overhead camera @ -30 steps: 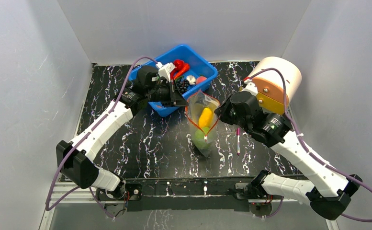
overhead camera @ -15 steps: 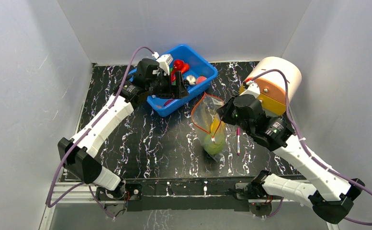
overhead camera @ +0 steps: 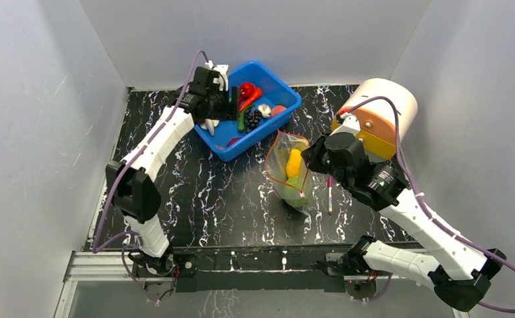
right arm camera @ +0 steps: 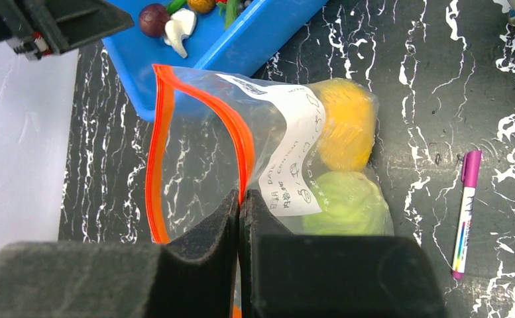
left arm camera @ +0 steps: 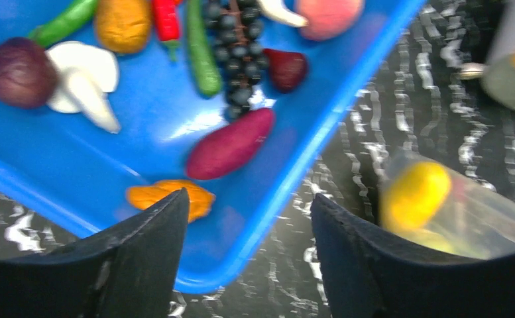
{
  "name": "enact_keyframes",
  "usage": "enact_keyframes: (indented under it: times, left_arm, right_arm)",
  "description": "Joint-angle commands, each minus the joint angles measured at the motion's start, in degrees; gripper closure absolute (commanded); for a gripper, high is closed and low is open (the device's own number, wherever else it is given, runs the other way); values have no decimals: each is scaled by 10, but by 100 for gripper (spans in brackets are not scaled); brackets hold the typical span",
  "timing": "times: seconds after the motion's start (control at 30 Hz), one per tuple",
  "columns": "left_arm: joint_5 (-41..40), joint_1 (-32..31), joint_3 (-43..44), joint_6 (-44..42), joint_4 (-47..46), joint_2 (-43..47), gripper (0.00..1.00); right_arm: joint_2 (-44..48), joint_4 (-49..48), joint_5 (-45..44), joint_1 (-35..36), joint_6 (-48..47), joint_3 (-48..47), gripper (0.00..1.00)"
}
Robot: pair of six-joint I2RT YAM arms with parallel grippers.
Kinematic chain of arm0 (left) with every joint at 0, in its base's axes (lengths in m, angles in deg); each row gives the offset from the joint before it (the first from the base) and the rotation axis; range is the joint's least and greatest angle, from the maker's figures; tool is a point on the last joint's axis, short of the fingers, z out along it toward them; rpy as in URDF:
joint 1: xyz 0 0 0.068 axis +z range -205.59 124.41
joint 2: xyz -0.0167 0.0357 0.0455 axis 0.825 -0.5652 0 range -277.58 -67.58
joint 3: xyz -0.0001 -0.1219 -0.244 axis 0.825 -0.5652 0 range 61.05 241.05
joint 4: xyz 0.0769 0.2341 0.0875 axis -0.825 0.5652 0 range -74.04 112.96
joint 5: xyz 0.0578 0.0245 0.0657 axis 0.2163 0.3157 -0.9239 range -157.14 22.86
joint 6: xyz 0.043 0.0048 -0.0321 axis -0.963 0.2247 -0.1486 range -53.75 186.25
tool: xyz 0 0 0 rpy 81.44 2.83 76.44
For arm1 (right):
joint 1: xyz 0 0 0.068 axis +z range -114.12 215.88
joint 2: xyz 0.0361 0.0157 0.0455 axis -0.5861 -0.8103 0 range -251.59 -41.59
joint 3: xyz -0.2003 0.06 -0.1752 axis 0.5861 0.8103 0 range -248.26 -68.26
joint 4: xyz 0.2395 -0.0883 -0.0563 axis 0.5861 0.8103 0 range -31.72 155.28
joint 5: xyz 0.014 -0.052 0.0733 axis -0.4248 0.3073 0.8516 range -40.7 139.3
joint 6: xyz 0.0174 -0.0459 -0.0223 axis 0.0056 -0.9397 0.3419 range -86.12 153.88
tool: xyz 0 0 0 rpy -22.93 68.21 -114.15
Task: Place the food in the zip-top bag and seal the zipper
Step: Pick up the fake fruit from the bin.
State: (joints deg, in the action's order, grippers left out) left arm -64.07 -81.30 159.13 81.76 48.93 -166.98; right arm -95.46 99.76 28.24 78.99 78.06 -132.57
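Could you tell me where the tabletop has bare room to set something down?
Free: black marbled tabletop in front of the blue plastic tub, between left arm and clear zip-top bag. Crowded: right of the bag, by the pink-capped pen and white cylinder.

White shells and black joints on the left arm [overhead camera: 155, 149] and the right arm [overhead camera: 433, 228], a purple cable [overhead camera: 99, 225] running along each, and matte black fingers [left arm camera: 142, 258].

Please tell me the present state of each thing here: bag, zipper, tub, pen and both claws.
Bag: open, yellow piece and green piece inside.
Zipper: unsealed.
Tub: holds food.
Pen: capped, lying on the table.
Left claw: open, empty, over the tub.
Right claw: shut on the zipper.
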Motion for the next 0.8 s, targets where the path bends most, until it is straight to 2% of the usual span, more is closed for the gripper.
enact_keyframes:
  times: [0.0,0.3,0.47,0.77]
  left_arm:
    - [-28,39,43,-42,3,-53,39]
    - [-78,56,124,-80,-15,-182,42]
    - [-109,61,170,-113,-29,-242,30]
    - [-129,66,245,-150,-46,-329,28]
  right_arm:
    - [13,-60,-1,1,-10,14,100]
    - [0,-66,-8,1,-27,2,100]
    - [-20,-67,-3,0,-37,-11,100]
    - [-19,-66,-16,0,-39,-7,100]
